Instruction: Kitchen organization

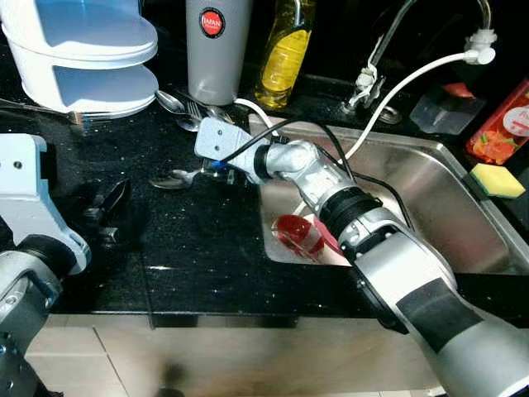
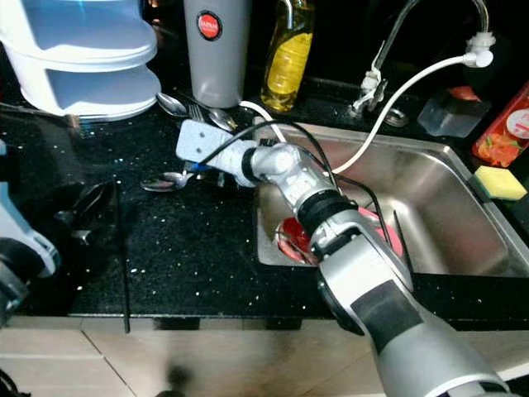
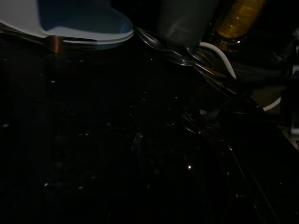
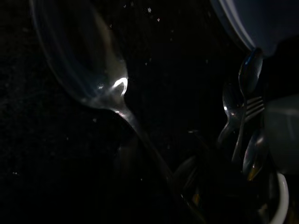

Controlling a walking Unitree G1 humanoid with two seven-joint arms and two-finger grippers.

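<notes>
Starting nearest: left arm parked at 8 o'clock over the black speckled table [image 1: 190, 248], left end effector [image 1: 107, 211] hovering low above bare stone, black fingers [image 1: 116, 197] look slightly parted but too dark, can't tell the grip. Right arm comes in from 4 o'clock, crosses the near-left corner of the steel sink [image 1: 430, 178], reaches toward 10 o'clock. A red plastic item [image 1: 299, 234] sits in the sink bottom under that forearm, partly hidden. Right end effector [image 1: 216, 168] is down at the table just left of the sink rim, at the handle end of a metal spoon [image 1: 172, 180]; spoon is held just off the table, bowl pointing 9 o'clock. Right wrist view has the spoon bowl [image 4: 88, 65] big and close with the handle running back toward the fingers; contact spot is dark, but the fingers hold the spoon. Farther back, a loose pile of spoons and a fork [image 1: 186, 109] lies on the table at the foot of a grey thermos [image 1: 216, 45] with a red round label. At 11 o'clock, stacked white and blue containers [image 1: 83, 54]. At 12 o'clock, yellow oil bottle [image 1: 286, 54]. Behind the sink, faucet [image 1: 374, 74] with white hose [image 1: 405, 87]. At 2 o'clock, yellow sponge [image 1: 497, 180] on the sink edge, red packet [image 1: 500, 124] beside it.
</notes>
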